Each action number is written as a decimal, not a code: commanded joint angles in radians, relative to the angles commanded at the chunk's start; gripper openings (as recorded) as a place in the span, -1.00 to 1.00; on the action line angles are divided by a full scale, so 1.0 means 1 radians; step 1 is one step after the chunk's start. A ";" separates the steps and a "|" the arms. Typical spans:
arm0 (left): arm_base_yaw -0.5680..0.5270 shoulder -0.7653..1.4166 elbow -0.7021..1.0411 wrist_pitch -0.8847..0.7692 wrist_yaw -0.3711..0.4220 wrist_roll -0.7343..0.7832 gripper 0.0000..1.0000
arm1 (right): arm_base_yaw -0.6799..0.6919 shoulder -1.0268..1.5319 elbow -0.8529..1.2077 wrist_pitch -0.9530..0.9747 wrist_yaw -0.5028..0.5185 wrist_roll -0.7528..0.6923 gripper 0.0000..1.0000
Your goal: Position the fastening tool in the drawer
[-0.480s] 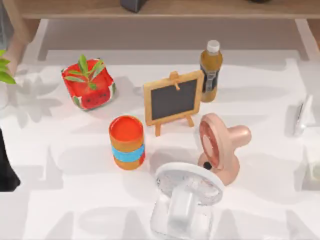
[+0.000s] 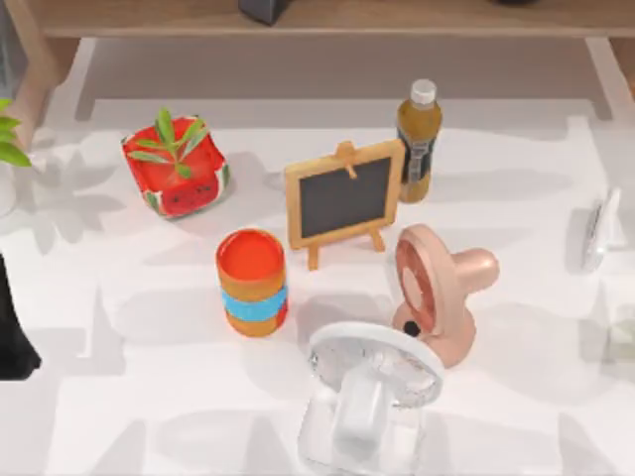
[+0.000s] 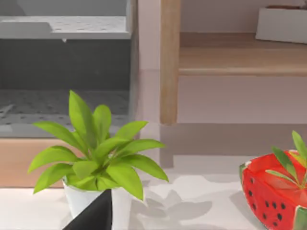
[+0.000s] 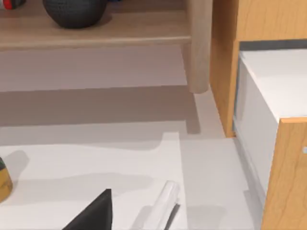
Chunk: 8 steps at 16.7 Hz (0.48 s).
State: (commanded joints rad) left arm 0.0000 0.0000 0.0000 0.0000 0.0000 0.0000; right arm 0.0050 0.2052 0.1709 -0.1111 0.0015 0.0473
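The fastening tool (image 2: pixel 598 230) is a slim white stapler-like object lying near the table's right edge. In the right wrist view it (image 4: pixel 163 207) lies on the white tabletop just beside a dark part of my right gripper (image 4: pixel 93 214). The drawer (image 4: pixel 268 103) stands pulled out of a wooden cabinet, with a white inner box and a wooden front panel (image 4: pixel 289 172), beyond the tool. My left arm (image 2: pixel 14 332) sits dark at the table's left edge, far from the tool. A dark part of my left gripper (image 3: pixel 93 216) shows in front of a potted plant.
A white fan (image 2: pixel 369 392), pink fan (image 2: pixel 437 293), small chalkboard easel (image 2: pixel 343 198), bottle (image 2: pixel 418 139), orange cup (image 2: pixel 252 281) and watermelon planter (image 2: pixel 177 167) crowd the table's middle. A leafy plant (image 3: pixel 96 148) in a white pot stands far left. A wooden shelf (image 2: pixel 317 18) runs along the back.
Almost nothing differs. The dark left arm at the left edge has shifted very slightly, and the table's objects stay where they were.
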 joint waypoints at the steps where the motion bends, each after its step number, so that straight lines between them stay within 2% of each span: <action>1: 0.000 0.000 0.000 0.000 0.000 0.000 1.00 | 0.002 0.069 0.056 -0.035 0.000 0.015 1.00; 8: 0.000 0.000 0.000 0.000 0.000 0.000 1.00 | 0.021 0.674 0.536 -0.346 0.000 0.147 1.00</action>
State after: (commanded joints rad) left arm 0.0000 0.0000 0.0000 0.0000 0.0000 0.0000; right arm 0.0264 0.8796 0.7074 -0.4568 0.0012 0.1944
